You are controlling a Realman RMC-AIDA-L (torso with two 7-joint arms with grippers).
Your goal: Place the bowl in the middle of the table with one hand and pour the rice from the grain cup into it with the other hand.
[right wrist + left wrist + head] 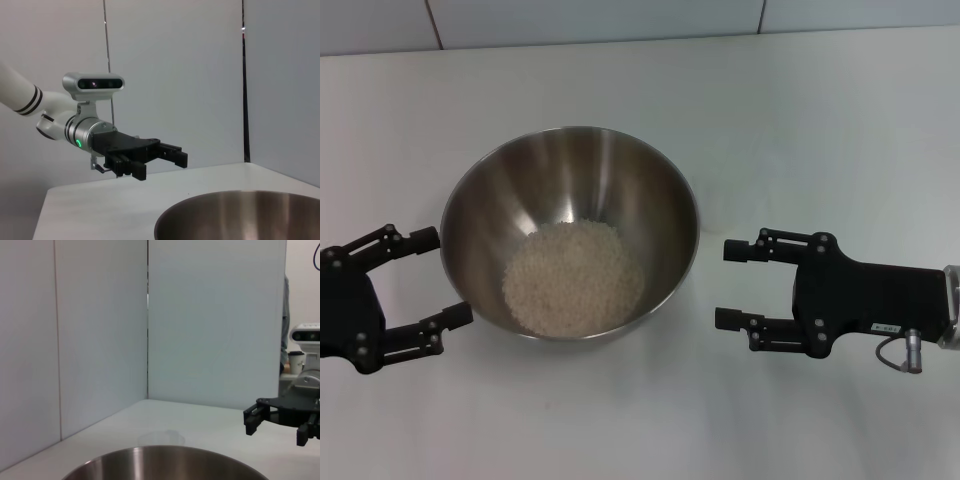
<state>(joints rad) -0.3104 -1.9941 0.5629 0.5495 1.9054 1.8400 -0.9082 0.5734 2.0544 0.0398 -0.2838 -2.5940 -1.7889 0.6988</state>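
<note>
You had the rice (575,277) already in the bowl (480,215) mid-table (640,420), left gripper (434,278) and right gripper (732,285) both released and flanking it, the grain cup (718,205) set down beyond the right one, so only pulling back remained.

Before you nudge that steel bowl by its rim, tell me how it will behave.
The bowl looks rigid, so it should slide on the smooth table rather than flex. Its curved wall narrows toward the base, so a rim push may rock it. The rice sitting low probably steadies it, though the grains could shift.
</note>
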